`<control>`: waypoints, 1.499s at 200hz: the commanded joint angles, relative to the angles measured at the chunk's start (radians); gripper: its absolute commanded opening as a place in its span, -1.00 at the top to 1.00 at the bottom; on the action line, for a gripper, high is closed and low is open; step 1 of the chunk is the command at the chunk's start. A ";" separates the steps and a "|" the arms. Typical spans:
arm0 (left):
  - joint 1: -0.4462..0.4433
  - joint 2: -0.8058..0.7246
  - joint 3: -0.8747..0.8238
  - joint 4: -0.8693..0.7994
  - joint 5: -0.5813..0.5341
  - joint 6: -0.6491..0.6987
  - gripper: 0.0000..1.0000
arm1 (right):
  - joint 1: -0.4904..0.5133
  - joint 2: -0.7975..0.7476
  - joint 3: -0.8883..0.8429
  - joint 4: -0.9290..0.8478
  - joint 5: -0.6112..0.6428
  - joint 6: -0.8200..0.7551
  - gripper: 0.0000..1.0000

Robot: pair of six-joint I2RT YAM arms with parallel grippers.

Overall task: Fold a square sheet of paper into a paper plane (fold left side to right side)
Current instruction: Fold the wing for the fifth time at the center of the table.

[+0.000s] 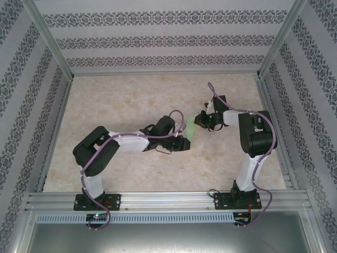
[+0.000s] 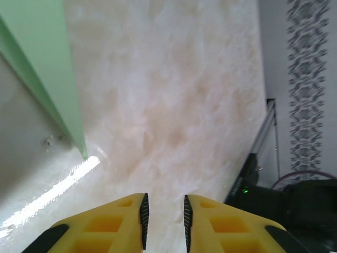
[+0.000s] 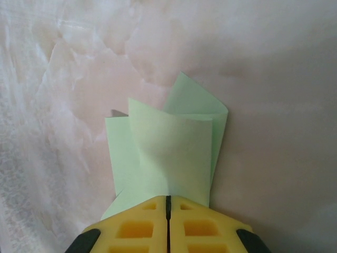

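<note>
The sheet of paper [image 3: 168, 147] is no more a flat square: from my right wrist I see it doubled over, with several layers and one corner standing out at the far side, so I judge that some first folds are made. The narrow pointed form of a plane is already there. The creases look soft and the upper layer bulges, so I think the pressing and the wing folds are left to do. The sheet is near the middle of the tabletop [image 1: 121, 95], between my two claws. My right claw [image 3: 168, 203] is clenched on the near edge of the sheet, the two yellow fingers pressed together over it. My left claw [image 2: 164, 203] is a little released and grasps nothing; the green edge slopes down to the tabletop beside it. My left arm reaches low from its base toward the middle, and my right arm goes up, bends at the elbow and comes back inward
</note>
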 commanded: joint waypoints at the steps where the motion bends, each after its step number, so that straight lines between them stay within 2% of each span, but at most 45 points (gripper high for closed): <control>1: 0.049 -0.020 0.051 -0.078 0.014 0.056 0.46 | 0.044 0.010 -0.051 -0.061 0.019 -0.010 0.85; 44: 0.058 0.094 0.162 -0.109 0.046 0.099 0.48 | 0.073 0.000 -0.081 -0.048 0.025 0.008 0.84; 104: 0.057 0.210 0.195 -0.089 0.057 0.099 0.51 | 0.093 -0.004 -0.079 -0.042 0.013 0.022 0.85; 186: 0.037 0.255 0.183 -0.248 -0.049 0.145 0.56 | 0.083 -0.036 -0.035 -0.060 0.003 0.016 0.85; 241: 0.034 0.258 0.149 -0.245 -0.073 0.138 0.57 | 0.066 -0.149 -0.040 -0.072 0.041 -0.006 0.90; 280: 0.031 0.259 0.144 -0.230 -0.070 0.133 0.58 | 0.100 -0.089 -0.017 -0.057 0.038 -0.003 0.90; 300: 0.031 0.258 0.139 -0.234 -0.077 0.129 0.58 | 0.101 -0.056 0.016 -0.081 0.080 -0.028 0.90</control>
